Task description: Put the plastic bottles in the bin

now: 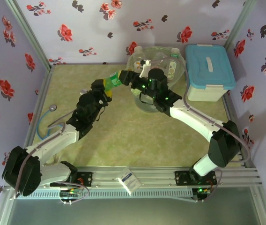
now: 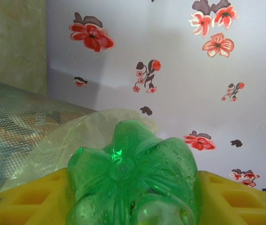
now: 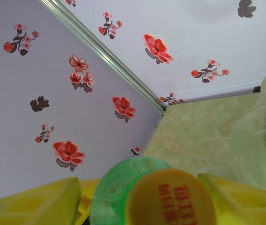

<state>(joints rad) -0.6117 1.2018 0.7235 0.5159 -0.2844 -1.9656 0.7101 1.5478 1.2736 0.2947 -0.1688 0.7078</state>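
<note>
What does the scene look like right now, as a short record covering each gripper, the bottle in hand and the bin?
left gripper: shut on the base of the green bottle
right gripper: fingers either side of the yellow cap; contact unclear
bottle position: between the two grippers, just outside the bin
bin contents: several clear bottles inside
nearby: blue-lidded cooler box beside the bin

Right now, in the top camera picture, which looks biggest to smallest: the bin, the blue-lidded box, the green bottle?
1. The bin and the blue-lidded box: they look about alike, and the right arm covers part of the bin, so I won't rank them.
2. The green bottle: clearly smallest.
</note>
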